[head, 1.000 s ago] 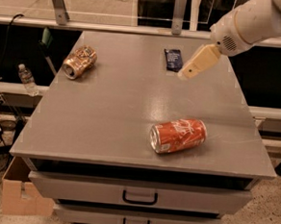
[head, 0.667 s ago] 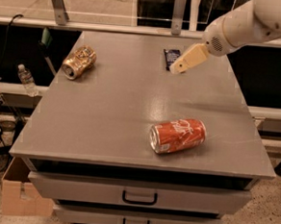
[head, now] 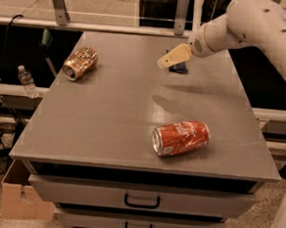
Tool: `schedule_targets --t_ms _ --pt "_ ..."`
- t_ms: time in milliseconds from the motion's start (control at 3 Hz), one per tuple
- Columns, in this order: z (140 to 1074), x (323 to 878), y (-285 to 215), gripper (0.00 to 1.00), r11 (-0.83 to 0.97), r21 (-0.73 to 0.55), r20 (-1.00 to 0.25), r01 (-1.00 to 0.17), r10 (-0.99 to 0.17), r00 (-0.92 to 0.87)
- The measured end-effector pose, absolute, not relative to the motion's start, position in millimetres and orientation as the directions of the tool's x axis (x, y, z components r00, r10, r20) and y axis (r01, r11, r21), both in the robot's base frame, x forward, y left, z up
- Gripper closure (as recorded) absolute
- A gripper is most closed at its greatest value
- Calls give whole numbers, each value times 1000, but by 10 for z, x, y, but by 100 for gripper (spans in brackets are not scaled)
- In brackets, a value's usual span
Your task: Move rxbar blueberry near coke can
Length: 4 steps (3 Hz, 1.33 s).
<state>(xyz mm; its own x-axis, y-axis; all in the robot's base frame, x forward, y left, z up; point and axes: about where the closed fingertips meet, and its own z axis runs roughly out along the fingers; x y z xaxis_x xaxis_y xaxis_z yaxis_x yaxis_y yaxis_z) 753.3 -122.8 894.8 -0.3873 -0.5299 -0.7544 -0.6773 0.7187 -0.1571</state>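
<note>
rxbar blueberry (head: 181, 68) half hidden behind gripper (head: 162, 63), grip state unclear, coke can (head: 180, 137) well apart, gold can (head: 80, 63) left

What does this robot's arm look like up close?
The arm is thick, smooth, white and rounded, with a few small dark dots on its shell. It narrows to a pale tan tool, which is above the far side of the table. No loose cables show.
</note>
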Motion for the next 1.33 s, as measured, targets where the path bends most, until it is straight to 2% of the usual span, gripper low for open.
schedule_targets --t_ms 333,667,1333 --pt "8750 7805 -1173 0 754 -98 -767 -649 -473 -434" --pt "8577 7956 -1180 18 780 -42 -772 -624 -422 -475" --pt "8364 8021 -1179 64 797 36 -773 -604 -361 -522"
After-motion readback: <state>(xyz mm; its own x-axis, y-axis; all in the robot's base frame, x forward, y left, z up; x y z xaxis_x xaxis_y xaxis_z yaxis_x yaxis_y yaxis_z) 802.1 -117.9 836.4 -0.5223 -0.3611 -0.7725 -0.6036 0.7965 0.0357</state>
